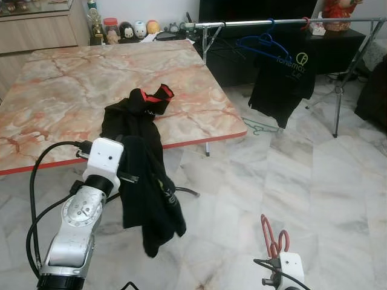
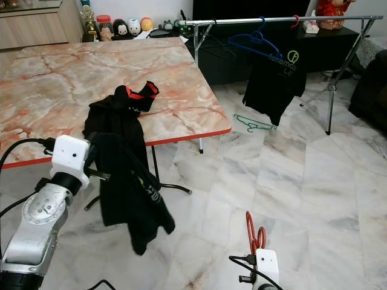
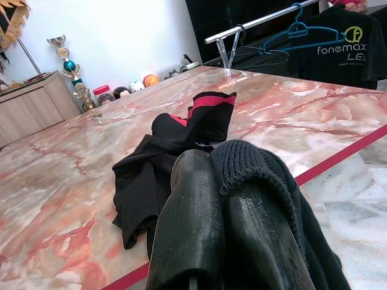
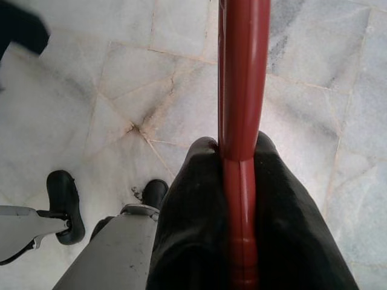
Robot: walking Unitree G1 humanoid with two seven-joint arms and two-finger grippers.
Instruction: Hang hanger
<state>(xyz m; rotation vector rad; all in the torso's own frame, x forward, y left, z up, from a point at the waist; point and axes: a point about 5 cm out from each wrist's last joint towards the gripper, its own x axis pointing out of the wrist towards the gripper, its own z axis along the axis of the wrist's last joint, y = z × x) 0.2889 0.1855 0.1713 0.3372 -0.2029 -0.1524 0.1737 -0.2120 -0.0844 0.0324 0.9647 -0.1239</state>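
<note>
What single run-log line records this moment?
left gripper: shut on black garment, half on marble table | right gripper: shut on red hanger | clothes rail: ahead

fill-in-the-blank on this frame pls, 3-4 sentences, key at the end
1. The right end effector is shut on a ____ hanger.
2. The left end effector grips a black garment that drapes off the edge of the ____-patterned table.
3. On the clothes rack, a black T-shirt hangs on a ____ hanger.
4. A green hanger lies on the ____ below that rack.

Missing words: red; marble; blue; floor
</note>
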